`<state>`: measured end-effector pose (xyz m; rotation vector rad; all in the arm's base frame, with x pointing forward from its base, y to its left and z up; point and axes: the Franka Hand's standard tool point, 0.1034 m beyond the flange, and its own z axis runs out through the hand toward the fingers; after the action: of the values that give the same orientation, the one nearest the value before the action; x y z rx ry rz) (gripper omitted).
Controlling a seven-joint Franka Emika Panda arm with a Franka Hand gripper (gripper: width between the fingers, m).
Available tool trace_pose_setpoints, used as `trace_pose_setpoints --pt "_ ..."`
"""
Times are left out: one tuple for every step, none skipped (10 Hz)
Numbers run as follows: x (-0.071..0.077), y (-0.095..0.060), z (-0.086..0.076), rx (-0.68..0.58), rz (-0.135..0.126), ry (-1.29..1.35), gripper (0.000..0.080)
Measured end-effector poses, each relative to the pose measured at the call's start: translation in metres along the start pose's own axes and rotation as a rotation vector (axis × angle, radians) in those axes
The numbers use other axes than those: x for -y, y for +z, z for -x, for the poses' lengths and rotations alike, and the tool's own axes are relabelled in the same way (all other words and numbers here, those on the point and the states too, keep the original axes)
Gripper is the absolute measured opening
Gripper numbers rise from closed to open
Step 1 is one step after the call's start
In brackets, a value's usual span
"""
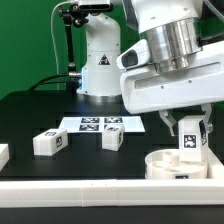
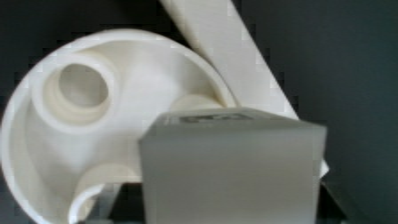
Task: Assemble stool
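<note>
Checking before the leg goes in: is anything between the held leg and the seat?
Nothing visible. The pincer holds the leg right over the seat, and the wrist view shows the seat's socket bare. Two loose legs lie apart, toward the exterior view's left.

Exterior view low, facing arm (image 1: 165, 60) — wrist view close above shared seat (image 1: 163, 166).
</note>
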<state>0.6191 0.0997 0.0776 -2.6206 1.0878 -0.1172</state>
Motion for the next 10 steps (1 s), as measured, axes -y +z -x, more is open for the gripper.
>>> trace_pose_setpoints --pt "-0.0003 0.0013 -0.0010 0.004 -0.017 0.096 0.0343" --pt "0.0005 0.0015 -0.0029 0.003 -0.036 0.175 0.0343" --pt "0.0020 0.0022 -0.0043 -0.005 -0.054 0.290 0.0343" --pt "0.0025 0.0023 -0.0056 -0.010 -0.062 0.339 0.0343" --pt "0.0029 0.0021 -0.0067 -0.012 -0.067 0.393 0.0343" --pt "0.0031 0.0017 -0.0074 -0.014 -0.067 0.438 0.0343" --pt "0.0030 0.0015 -0.0076 -0.013 -0.069 0.448 0.0343" --pt "0.0030 0.0014 -0.0077 -0.014 -0.069 0.437 0.0343" --pt "0.0034 0.0015 -0.0072 -0.013 -0.069 0.433 0.0343" --pt "0.0085 -0.0033 -0.0058 -0.004 -0.065 0.400 0.0525"
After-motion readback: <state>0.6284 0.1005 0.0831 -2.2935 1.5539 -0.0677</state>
